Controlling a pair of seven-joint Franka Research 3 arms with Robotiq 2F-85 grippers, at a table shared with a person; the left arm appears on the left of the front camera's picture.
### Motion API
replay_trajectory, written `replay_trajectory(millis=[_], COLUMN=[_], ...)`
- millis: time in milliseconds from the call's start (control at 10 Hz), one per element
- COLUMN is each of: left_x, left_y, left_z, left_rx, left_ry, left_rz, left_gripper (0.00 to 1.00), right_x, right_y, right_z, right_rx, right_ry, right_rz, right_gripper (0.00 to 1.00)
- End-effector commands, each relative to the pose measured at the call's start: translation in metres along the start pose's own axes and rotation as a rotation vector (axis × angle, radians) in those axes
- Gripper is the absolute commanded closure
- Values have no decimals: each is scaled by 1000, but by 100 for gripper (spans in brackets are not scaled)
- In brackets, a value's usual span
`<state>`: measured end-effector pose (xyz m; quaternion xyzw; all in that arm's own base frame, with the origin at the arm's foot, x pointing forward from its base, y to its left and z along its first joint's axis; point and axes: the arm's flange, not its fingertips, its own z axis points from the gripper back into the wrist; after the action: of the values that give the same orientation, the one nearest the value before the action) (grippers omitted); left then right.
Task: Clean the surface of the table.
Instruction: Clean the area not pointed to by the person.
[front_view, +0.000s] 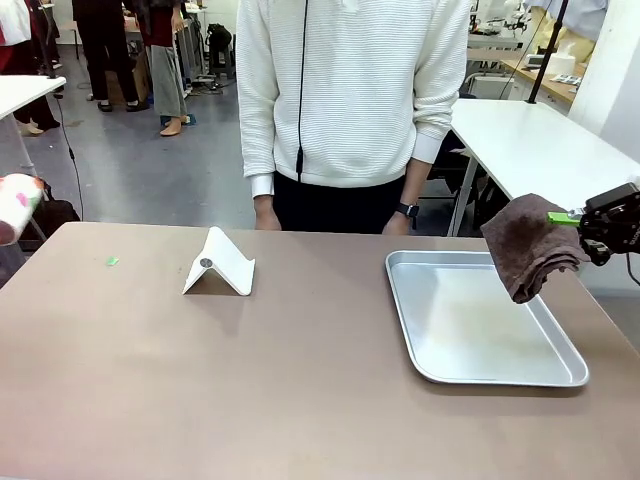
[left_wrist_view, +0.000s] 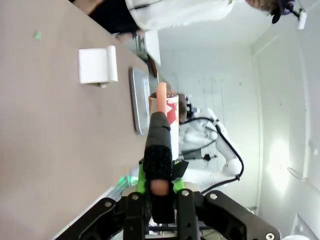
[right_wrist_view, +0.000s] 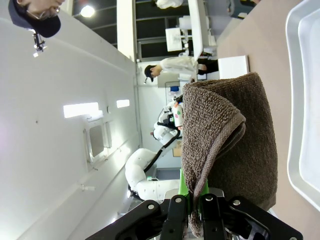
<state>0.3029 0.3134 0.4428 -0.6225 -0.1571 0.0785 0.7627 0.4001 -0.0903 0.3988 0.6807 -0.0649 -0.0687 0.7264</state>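
Right end effector (front_view: 568, 217) grips a brown cloth (front_view: 530, 245) hanging above the tray (front_view: 470, 330); left end effector (left_wrist_view: 159, 187) clamps a bottle (left_wrist_view: 170, 112). Neither touches the worktop (front_view: 250, 380) beneath, so wiping looks unstarted.

1. No text, number, brand or sign can be read in any of the views.
2. The white cylindrical container (left_wrist_view: 172, 111) at the centre of the left wrist frame bears a red mark, too blurred to read.
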Motion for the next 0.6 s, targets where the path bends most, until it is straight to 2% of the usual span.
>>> replay_trajectory(millis=[0,200,300,500], left_x=[-23,-28,-28,-28], left_y=[16,33,17,17], left_z=[30,44,42,42], left_rx=[-6,21,15,15], left_ry=[-58,-120,-88,-88], left_rz=[-45,5,-15,-15], left_gripper=[78,78,78,78], right_x=[0,0,0,0], right_y=[4,4,4,4], right_z=[-1,-1,-1,-1], right_rx=[21,21,21,21], right_ry=[0,0,0,0], right_rz=[0,0,0,0], right_gripper=[93,93,93,93])
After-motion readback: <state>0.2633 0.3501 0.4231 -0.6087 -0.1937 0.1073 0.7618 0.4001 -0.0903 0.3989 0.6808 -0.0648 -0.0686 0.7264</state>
